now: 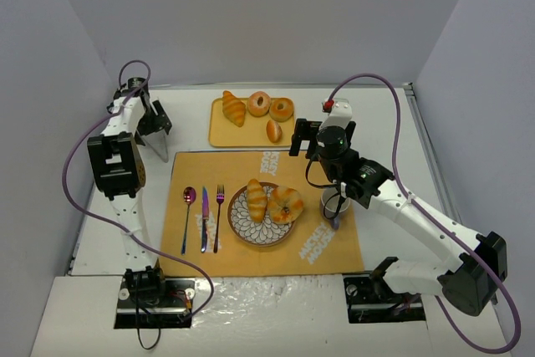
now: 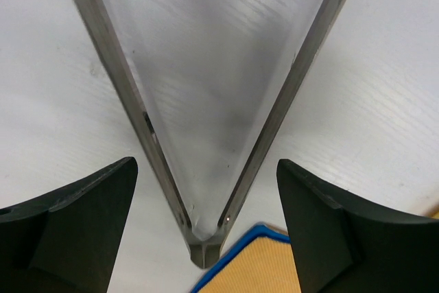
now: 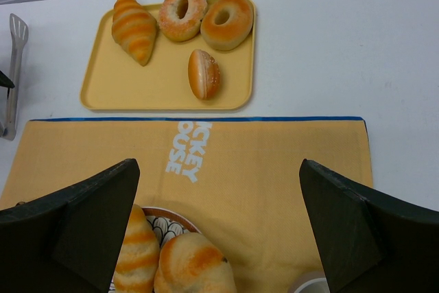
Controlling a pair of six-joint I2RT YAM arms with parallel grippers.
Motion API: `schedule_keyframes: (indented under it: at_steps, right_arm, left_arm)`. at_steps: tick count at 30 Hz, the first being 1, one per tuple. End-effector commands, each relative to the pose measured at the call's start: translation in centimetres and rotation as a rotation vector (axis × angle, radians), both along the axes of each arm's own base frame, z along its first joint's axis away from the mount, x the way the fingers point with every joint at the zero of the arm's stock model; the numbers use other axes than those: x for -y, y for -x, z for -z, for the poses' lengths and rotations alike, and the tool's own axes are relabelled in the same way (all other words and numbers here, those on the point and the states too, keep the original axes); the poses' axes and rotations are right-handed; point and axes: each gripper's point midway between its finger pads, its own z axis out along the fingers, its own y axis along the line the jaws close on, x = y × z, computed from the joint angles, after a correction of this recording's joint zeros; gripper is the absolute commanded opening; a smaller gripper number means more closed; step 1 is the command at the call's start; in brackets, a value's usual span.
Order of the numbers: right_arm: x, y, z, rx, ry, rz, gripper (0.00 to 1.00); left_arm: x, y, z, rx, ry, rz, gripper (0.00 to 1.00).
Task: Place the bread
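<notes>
Ridged glazed roll [image 1: 256, 200] and knotted bun [image 1: 287, 205] on scalloped round plate [image 1: 251, 238]; left fingers [image 2: 75, 231], right fingers [image 3: 75, 224] spread, released

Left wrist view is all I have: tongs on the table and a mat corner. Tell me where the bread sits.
Observer: The roll and the bun both lie on the plate in the middle of the mat.
Operator: Report the right pincer.
Observer: The right pincer is open and empty, by the cup to the right of the plate.
Operator: List what the tray holds.
Observer: The tray behind the mat holds a croissant, two doughnuts and an oval roll.
</notes>
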Motion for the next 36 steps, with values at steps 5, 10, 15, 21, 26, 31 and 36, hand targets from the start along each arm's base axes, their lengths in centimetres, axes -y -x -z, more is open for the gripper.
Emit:
schedule_keyframes:
  at_steps: [5,10,15,21,26,31,36]
  right_arm:
    - [0.0,-0.5,-2.4,0.072,-0.069,0.019,1.00]
    - [0.1,-0.4,-2.9,0.082,-0.076,0.019,1.00]
    - [0.3,-0.2,-3.8,0.100,-0.084,0.015,1.00]
    - [0.8,0.1,-4.8,0.125,-0.091,0.020,1.00]
    - [1.0,0.1,-6.1,0.149,-0.087,0.021,1.00]
    - [1.3,0.2,-7.4,0.171,-0.093,0.028,1.00]
    - [1.2,0.0,-7.7,0.176,-0.091,0.030,1.00]
  left_arm:
    - [0.6,1.3,-10.7,0.180,-0.048,0.029,0.79]
    - [3.5,3.2,-15.2,0.243,-0.074,0.122,0.79]
    - [9.6,6.5,-19.2,0.307,-0.104,0.323,0.80]
    - [17.1,12.8,-23.3,0.436,-0.117,0.550,0.80]
    - [20.7,16.3,-23.8,0.534,-0.092,0.699,0.81]
    - [22.8,18.4,-23.4,0.624,-0.033,0.801,0.81]
    - [24.1,18.9,-22.7,0.651,0.024,0.852,0.81]
